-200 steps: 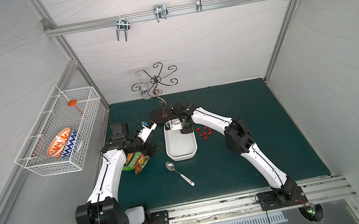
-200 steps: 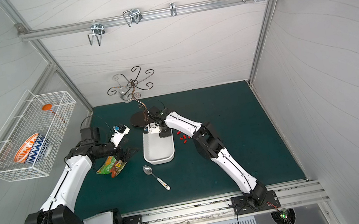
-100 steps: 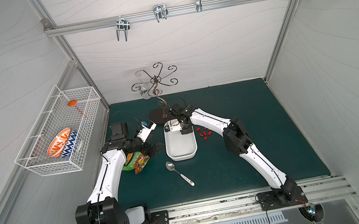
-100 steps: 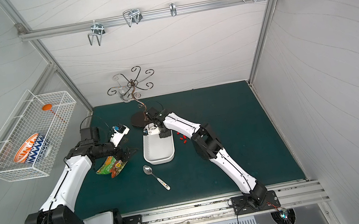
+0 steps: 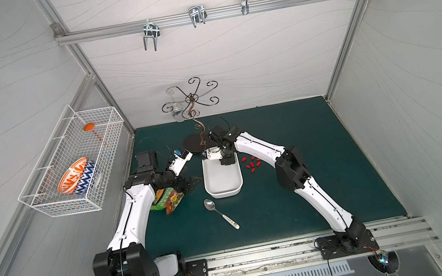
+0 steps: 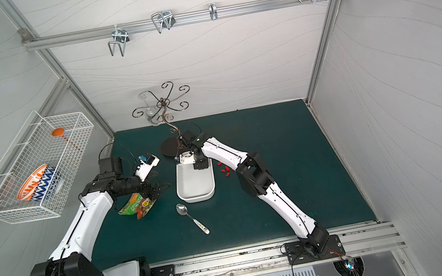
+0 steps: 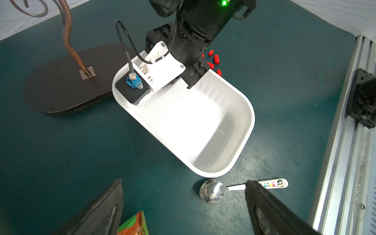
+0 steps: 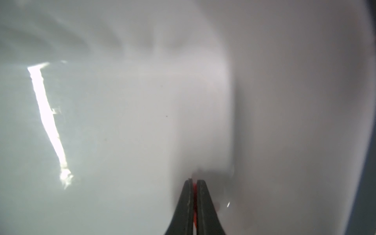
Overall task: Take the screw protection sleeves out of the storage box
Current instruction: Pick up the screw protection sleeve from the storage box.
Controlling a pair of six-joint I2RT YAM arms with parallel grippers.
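Colourful lettering and a cartoon face on spoon handle

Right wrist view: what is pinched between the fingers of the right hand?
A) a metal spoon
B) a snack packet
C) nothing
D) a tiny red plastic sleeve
D: a tiny red plastic sleeve shows between the black fingers of the shut right hand, inside the white plastic tray.
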